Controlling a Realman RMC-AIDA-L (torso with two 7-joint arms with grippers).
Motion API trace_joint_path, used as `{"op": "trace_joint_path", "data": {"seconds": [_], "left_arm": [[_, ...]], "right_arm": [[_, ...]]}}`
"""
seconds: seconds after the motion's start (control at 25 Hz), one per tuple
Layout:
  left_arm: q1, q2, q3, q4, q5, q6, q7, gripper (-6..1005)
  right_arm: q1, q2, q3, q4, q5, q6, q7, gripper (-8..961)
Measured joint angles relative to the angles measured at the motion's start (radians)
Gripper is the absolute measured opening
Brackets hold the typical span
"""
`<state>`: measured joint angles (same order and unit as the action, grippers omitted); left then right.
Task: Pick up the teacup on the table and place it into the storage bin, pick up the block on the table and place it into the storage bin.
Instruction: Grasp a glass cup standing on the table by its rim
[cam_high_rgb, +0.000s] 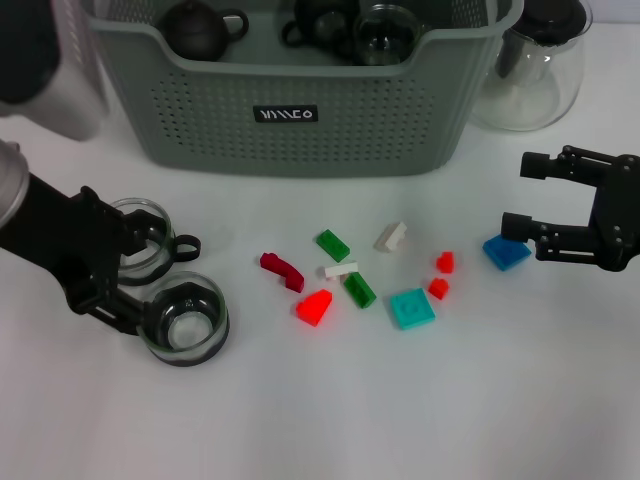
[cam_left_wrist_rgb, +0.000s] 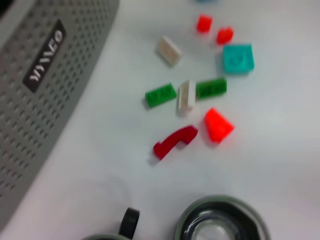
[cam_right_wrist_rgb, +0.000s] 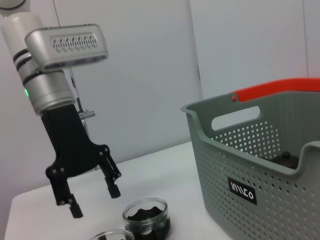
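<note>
Head view, storage bin: the large grey-green perforated plastic storage bin stands at the far side of the white table; dark teapots and a glass cup lie inside it.
Head view, pitcher: a clear glass pitcher with a black lid stands just right of the bin.
Head view, teacups: two clear glass teacups with dark lower parts are at the near left, one nearer and one farther, close together.
Head view, left gripper: the left gripper is over the two teacups with its fingers spread, grasping nothing.
Head view, blocks: small blocks lie in the middle, among them a dark red curved one, a bright red wedge, two green ones, two white ones and a teal square plate.
Head view, right gripper: the right gripper is at the right with its fingers spread wide, empty; a blue block lies just beside its near finger.
Left wrist view: the bin wall, the scattered blocks and the rim of the nearer teacup are visible.
Right wrist view: the left gripper hangs with its fingers parted above a teacup, not touching it; the bin is beside it.
</note>
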<state>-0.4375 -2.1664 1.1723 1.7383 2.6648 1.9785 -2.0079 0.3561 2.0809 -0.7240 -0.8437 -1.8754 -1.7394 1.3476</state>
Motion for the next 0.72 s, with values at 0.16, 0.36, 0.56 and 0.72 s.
{"op": "trace_joint_path", "data": {"seconds": [0.16,0.36,0.56,0.72], "left_arm": [[0.000,-0.004,0.051,-0.020,0.047,-0.034,0.002,750],[0.024,-0.010,0.073,-0.042,-0.043,-0.007,-0.014,744],[0.050,-0.011,0.167,-0.134,-0.078,-0.072,-0.044,737],[0.045,-0.012,0.208,-0.229,-0.073,-0.191,-0.052,700]], "right_arm": [[0.000,0.001,0.000,0.000,-0.001,0.000,0.003,856],[0.000,0.002,0.000,0.000,-0.002,0.004,0.014,856],[0.001,0.002,-0.001,0.001,-0.003,0.005,0.015,858],[0.002,0.002,-0.001,0.002,-0.004,0.007,0.015,857]]}}
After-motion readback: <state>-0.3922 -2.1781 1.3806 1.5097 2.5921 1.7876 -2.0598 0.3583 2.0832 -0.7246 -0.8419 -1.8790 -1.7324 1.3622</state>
